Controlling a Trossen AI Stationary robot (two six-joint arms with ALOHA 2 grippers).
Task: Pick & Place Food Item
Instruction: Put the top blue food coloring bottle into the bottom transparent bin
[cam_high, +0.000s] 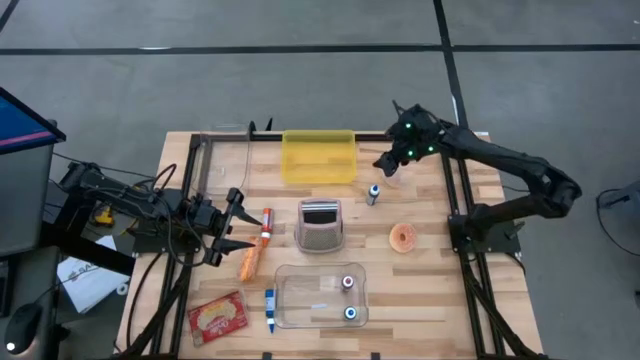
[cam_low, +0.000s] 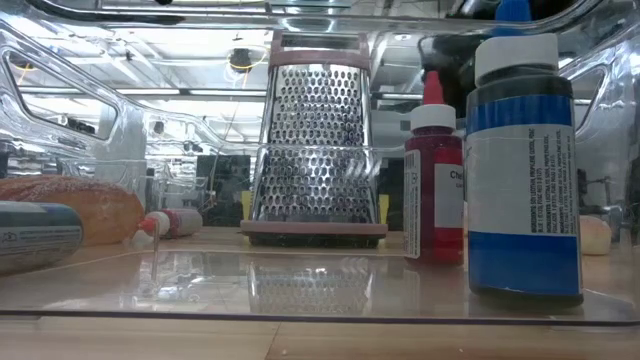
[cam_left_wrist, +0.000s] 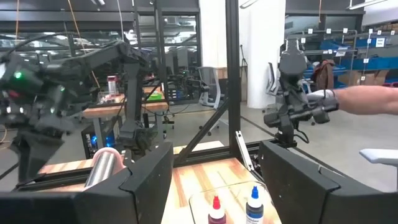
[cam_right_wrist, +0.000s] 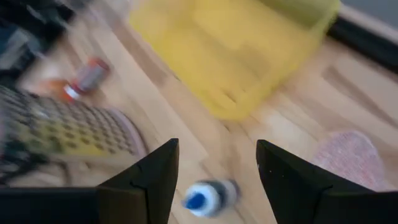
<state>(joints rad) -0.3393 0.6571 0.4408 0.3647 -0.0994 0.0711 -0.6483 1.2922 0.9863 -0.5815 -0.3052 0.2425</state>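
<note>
- High view: the right gripper (cam_high: 385, 165) hangs in the upper right of the frame, just right of the yellow bin (cam_high: 319, 157) and just above a small blue-capped bottle (cam_high: 373, 193) standing on the wooden table (cam_high: 430, 285).
- Right wrist view: the same blue-capped bottle (cam_right_wrist: 208, 196) stands on the wood between the two dark fingers (cam_right_wrist: 152, 180), which stand apart with nothing between them; the picture is blurred.
- High view: the left gripper (cam_high: 232, 225) sits at centre left, its fingers spread, the tips close to the baguette (cam_high: 249, 262) and to a red-capped tube (cam_high: 266, 223); it has hold of nothing that I can see.
- The baguette lies tilted on the table, left of the box grater (cam_high: 320, 225) and above the red snack packet (cam_high: 217, 316) at the lower left.
- A donut (cam_high: 403, 237) lies right of the grater, well apart from the baguette.
- The clear plastic tray (cam_high: 300, 300) at lower centre holds two small bottles; a blue marker (cam_high: 270, 310) lies along its left edge.
- Low view: the grater (cam_low: 315, 150) stands upright behind the clear tray wall, a red bottle (cam_low: 435, 180) and a blue bottle (cam_low: 522, 170) to its right, the baguette (cam_low: 80, 205) at far left.
- Left wrist view: a person's arm (cam_left_wrist: 367, 99) reaches in from the right edge, in the room beyond the table.
</note>
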